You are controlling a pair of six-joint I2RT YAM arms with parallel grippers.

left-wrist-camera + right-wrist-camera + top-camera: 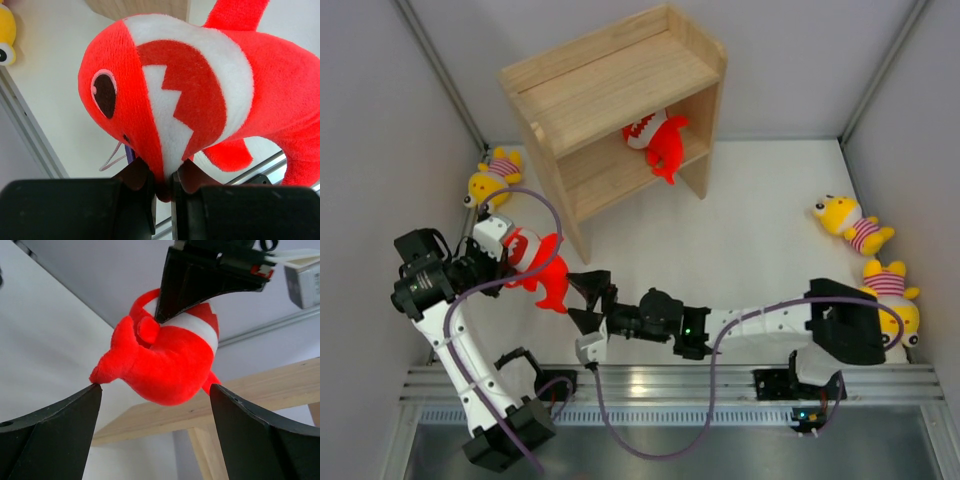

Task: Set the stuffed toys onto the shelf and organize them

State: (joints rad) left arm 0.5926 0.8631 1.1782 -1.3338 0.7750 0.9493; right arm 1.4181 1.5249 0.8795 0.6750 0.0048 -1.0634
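My left gripper (512, 262) is shut on a red fish toy (542, 270), pinching its white mouth edge (165, 170), and holds it above the table in front of the shelf (610, 90). My right gripper (578, 302) is open, its jaws just right of the fish's tail; in the right wrist view the fish (170, 360) hangs between and beyond the fingers. A second red fish (658, 138) lies on the shelf's lower tier. One yellow striped toy (494, 176) lies left of the shelf; two others (852, 224) (890, 296) lie at the right.
Grey enclosure walls stand on the left, right and back. A metal rail (670, 385) runs along the near edge by the arm bases. Purple cables loop from both arms.
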